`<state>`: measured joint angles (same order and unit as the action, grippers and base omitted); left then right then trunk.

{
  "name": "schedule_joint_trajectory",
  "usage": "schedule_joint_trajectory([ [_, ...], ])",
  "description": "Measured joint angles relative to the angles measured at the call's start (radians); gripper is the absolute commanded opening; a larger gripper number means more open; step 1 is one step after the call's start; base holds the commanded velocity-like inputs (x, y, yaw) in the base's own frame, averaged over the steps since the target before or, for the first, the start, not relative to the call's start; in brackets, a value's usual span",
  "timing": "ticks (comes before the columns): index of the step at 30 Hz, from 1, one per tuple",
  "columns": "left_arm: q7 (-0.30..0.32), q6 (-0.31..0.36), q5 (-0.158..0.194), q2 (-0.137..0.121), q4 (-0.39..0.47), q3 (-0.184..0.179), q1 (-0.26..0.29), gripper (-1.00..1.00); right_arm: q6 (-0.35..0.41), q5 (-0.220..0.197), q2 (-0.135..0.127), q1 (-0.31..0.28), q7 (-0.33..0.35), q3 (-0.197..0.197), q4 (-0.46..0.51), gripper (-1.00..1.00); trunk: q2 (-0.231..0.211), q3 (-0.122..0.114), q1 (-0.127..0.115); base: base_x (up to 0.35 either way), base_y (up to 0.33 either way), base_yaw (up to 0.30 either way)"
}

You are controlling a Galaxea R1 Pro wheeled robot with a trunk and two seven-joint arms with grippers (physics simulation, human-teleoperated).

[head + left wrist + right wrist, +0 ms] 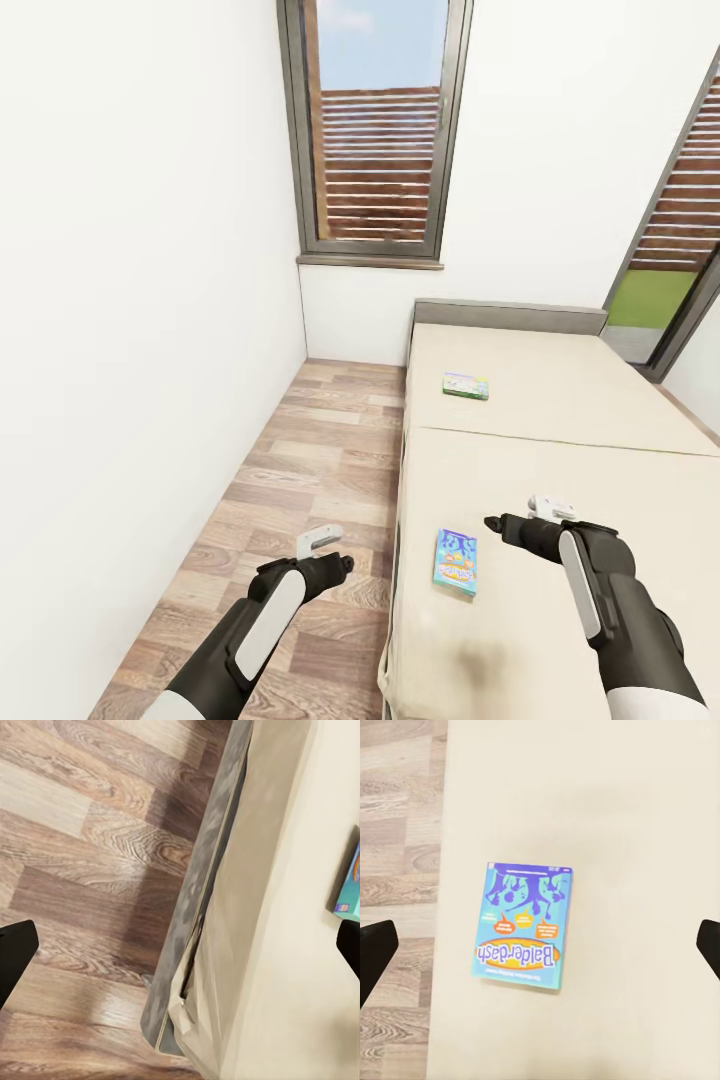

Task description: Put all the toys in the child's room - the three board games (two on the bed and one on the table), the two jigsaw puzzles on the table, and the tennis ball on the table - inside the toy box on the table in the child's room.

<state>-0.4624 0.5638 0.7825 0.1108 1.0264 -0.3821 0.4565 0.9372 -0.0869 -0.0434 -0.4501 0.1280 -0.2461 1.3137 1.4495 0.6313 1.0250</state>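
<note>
Blue Balderdash board game [521,924] lies flat on the bed [560,420], near the bed's floor-side edge; a second, green game box [466,385] lies farther up the bed toward the window. Right end effector [492,523], fingers spread and empty, hovers beside the blue box. To grasp well: centre over the box, span its narrow width, descend squarely. Left end effector [345,563], likewise released, hangs over the floor beside the bed.

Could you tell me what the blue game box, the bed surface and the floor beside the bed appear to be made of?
The blue game box looks like printed cardboard with a smooth finish: flat, sharp-edged, bright artwork and the lettering Balderdash. The bed surface seems a matte beige fabric, with a soft seam across it. The floor looks like wood plank or laminate, with visible grain and staggered boards; a render cannot settle which.
</note>
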Motion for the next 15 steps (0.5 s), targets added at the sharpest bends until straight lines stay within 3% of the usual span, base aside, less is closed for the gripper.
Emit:
schedule_joint_trajectory([
  [15,0.000,0.000,0.000,0.000,0.000,0.000,0.000,1.00,0.000,0.000,0.001,-0.001,0.000,-0.001,-0.002,1.00,0.000,0.001,0.000,0.000,0.000,0.000],
])
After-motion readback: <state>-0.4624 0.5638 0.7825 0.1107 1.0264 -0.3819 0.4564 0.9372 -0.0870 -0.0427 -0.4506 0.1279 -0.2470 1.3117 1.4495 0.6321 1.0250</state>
